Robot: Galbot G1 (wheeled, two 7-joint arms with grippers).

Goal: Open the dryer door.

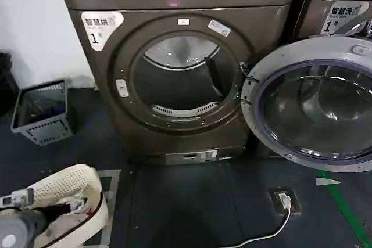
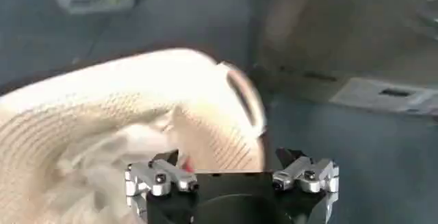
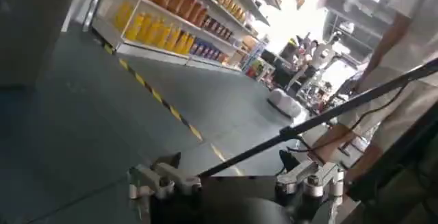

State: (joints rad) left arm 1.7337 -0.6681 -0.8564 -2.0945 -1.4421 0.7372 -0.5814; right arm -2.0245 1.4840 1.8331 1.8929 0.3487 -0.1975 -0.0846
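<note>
The head camera looks forward and down at the dryer door [image 1: 311, 105] and the floor before it. The left wrist camera hangs close above a white basket [image 1: 72, 201], which the head view shares. The right wrist camera faces away, down a shelved aisle [image 3: 171, 30].

Count: 2 machines, bronze-brown dryer [image 1: 174, 85] plus neighbouring machine [image 1: 337, 4]. 1 dryer door [image 1: 314, 105], swung open. 1 grey basket [image 1: 42, 111]. 1 white laundry basket [image 1: 70, 201] beneath left claw [image 2: 231, 174]. 1 floor socket [image 1: 285, 200].

Black wrist blocks, silver screw-studded finger mounts on left tool [image 2: 231, 174] and right tool [image 3: 236, 181].
</note>
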